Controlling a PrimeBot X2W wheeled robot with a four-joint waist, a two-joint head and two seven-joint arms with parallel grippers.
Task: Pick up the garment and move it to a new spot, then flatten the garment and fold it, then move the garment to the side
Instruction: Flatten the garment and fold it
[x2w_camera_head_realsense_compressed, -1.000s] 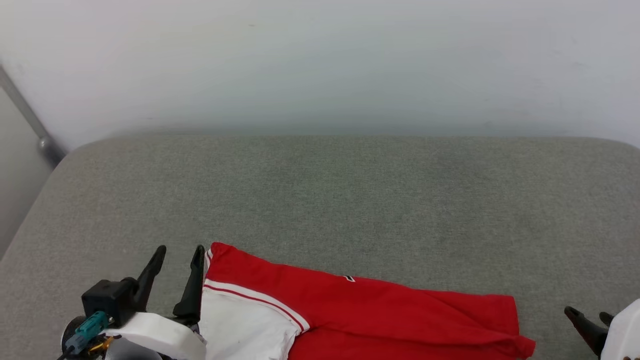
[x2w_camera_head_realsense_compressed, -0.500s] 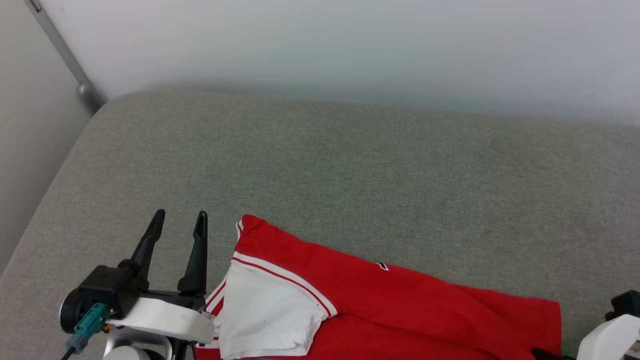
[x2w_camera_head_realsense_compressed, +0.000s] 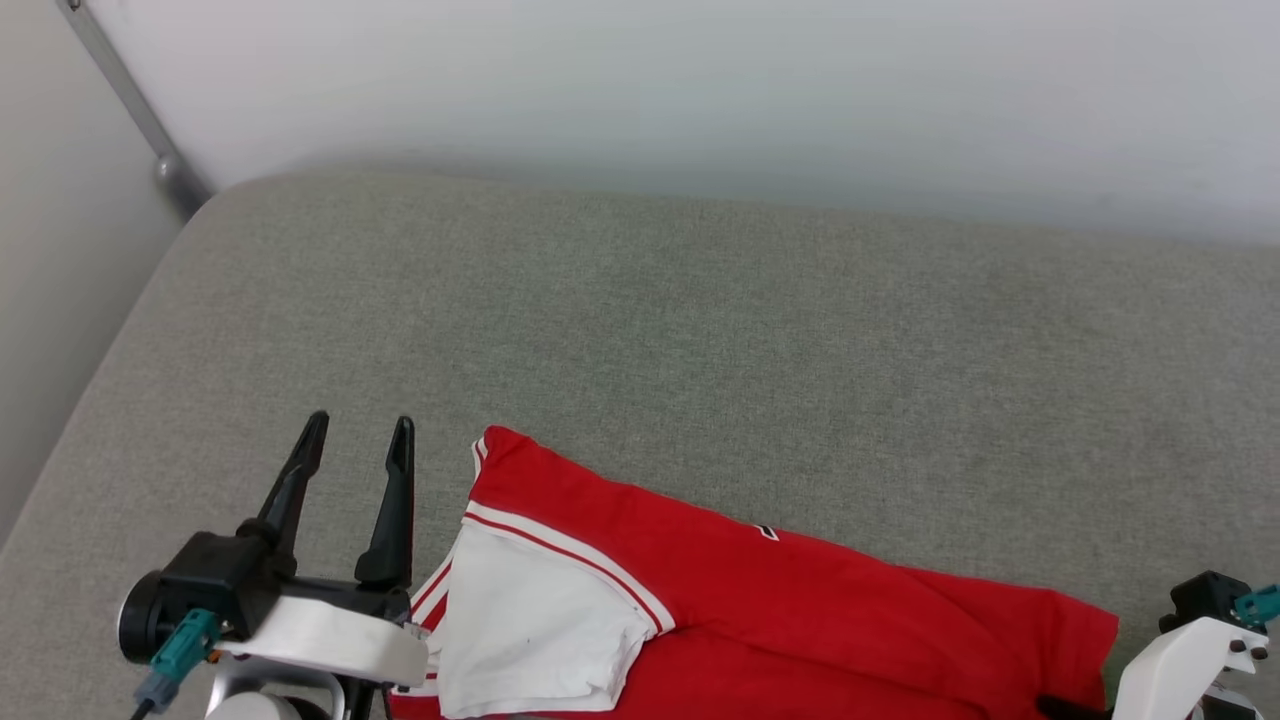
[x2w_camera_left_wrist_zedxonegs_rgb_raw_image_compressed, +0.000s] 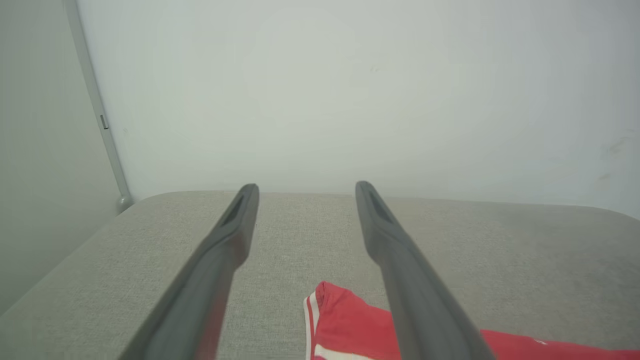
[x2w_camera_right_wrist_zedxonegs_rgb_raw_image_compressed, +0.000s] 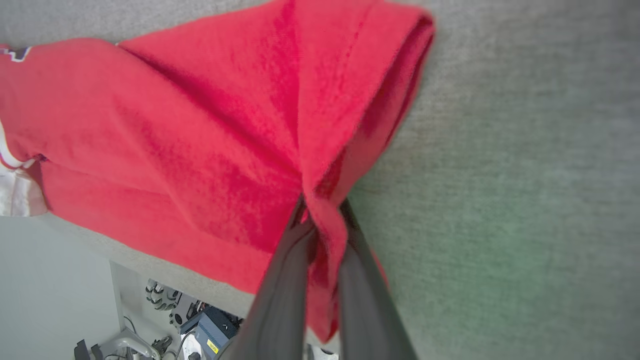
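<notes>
The garment (x2w_camera_head_realsense_compressed: 800, 610), a red T-shirt with a white sleeve and striped trim, lies along the near edge of the grey cushion (x2w_camera_head_realsense_compressed: 660, 330). My left gripper (x2w_camera_head_realsense_compressed: 358, 432) stands open just left of the garment's shoulder corner, touching nothing; its left wrist view has that red corner (x2w_camera_left_wrist_zedxonegs_rgb_raw_image_compressed: 345, 320) low between the two fingers (x2w_camera_left_wrist_zedxonegs_rgb_raw_image_compressed: 235, 235). In the right wrist view my right gripper (x2w_camera_right_wrist_zedxonegs_rgb_raw_image_compressed: 322, 207) is shut on a bunched fold of the garment (x2w_camera_right_wrist_zedxonegs_rgb_raw_image_compressed: 210, 130) near its right end. In the head view the right arm's white wrist (x2w_camera_head_realsense_compressed: 1190, 650) sits at the lower right, fingers hidden.
A pale wall rises behind the cushion, with a grey metal post (x2w_camera_head_realsense_compressed: 130, 110) at the far left corner. Wide bare cushion stretches beyond the garment. Past the cushion's near edge, the right wrist view has the robot's base and cables (x2w_camera_right_wrist_zedxonegs_rgb_raw_image_compressed: 190, 325).
The head camera shifted, so the whole picture moved. My right gripper went from open beside the garment's right end to shut on its fabric. The left gripper stays open.
</notes>
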